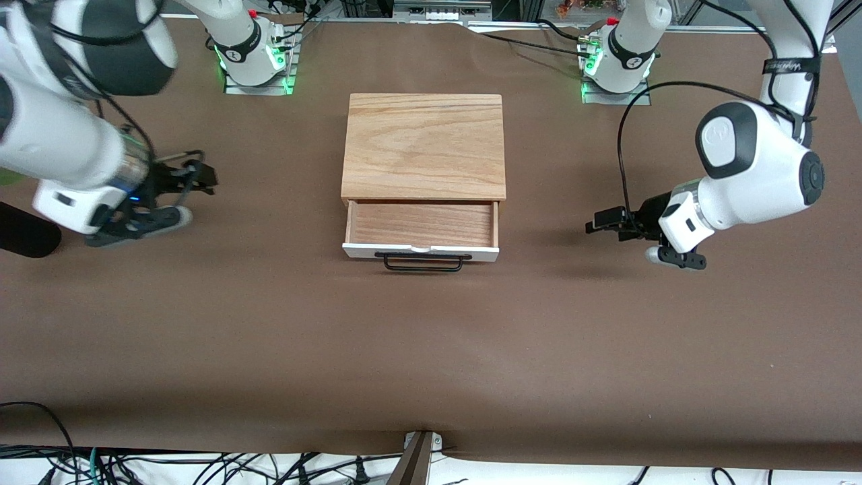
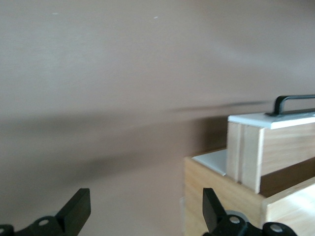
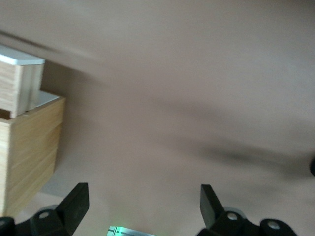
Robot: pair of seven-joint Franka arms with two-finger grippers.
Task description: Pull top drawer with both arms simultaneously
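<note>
The left arm's small black two-finger hand (image 1: pixel 606 222) hangs over bare brown worktop toward the left arm's end of the table, released, its fingers (image 2: pixel 78 209) spread wide with nothing between them. It points toward the box and stands well apart from it, level with the pulled-out drawer. In the left wrist view the drawer's white front panel and light-wood side jut out from the box past one fingertip, with no contact.

The right arm's small black two-finger hand (image 1: pixel 192 176) hangs over bare worktop toward the right arm's end of the table, also released, its fingers (image 3: pixel 76 201) wide apart and empty. It too faces the box from well apart. The right wrist view shows a corner of the box and the drawer's white panel at the edge, clear of the fingers.

Between the two hands sits the low light-wood box with a wood-grain lid (image 1: pixel 424 145), in the middle of the brown paper-covered worktop (image 1: pixel 431 350). The top drawer (image 1: pixel 422 225), a shallow light-wood tray with a white front panel, stands pulled out from the box's front, toward the front camera. Its long thin black wire handle (image 1: pixel 423 263) sticks out from the panel, untouched by either hand.
</note>
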